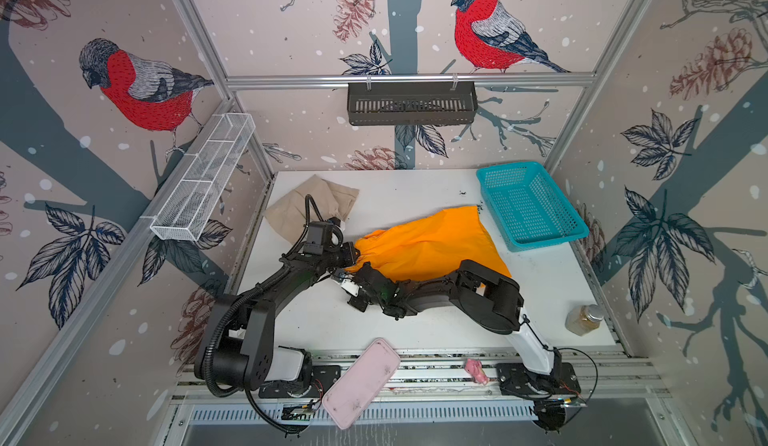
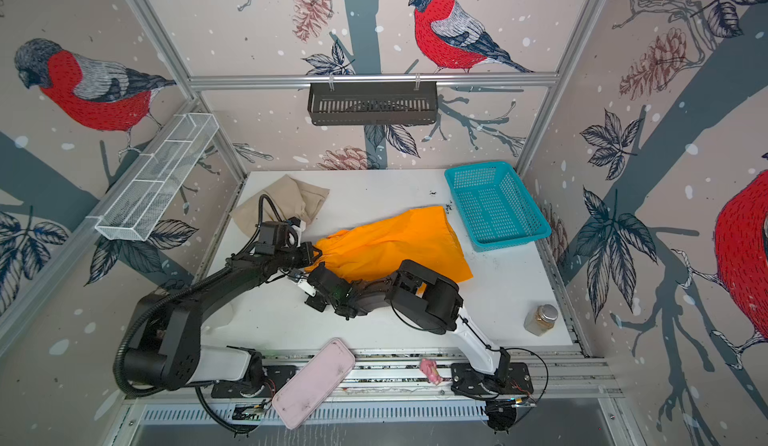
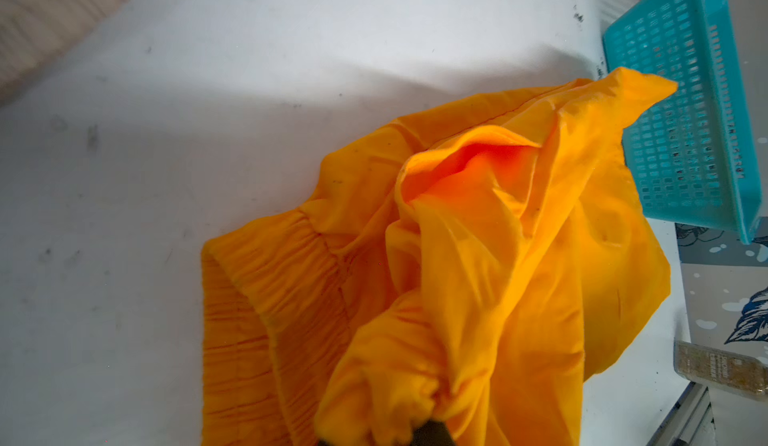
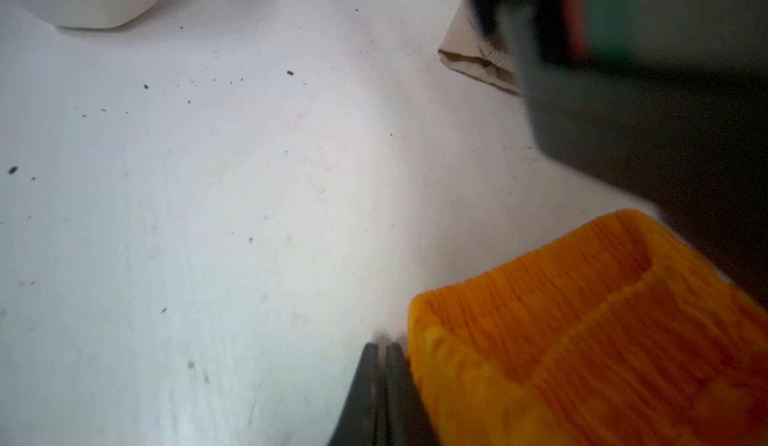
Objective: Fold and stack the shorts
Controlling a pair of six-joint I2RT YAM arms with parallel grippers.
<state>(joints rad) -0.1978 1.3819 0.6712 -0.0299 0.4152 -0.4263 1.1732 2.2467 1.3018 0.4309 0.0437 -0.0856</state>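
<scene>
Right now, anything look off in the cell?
Yes. The right pincer is closed beside the waistband of the orange shorts with no cloth between its jaws, likely a missed grab. The left pincer holds them bunched. The pink tray lies askew over the front rail.

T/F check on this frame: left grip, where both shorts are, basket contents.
1. The left gripper is shut on the orange shorts. True.
2. The beige shorts lie on top of the orange pair. False: they lie apart from it, at the far left of the table.
3. The teal basket holds nothing. True.
4. The orange shorts are neatly folded. False: they are rumpled and bunched at the gripped end.
</scene>
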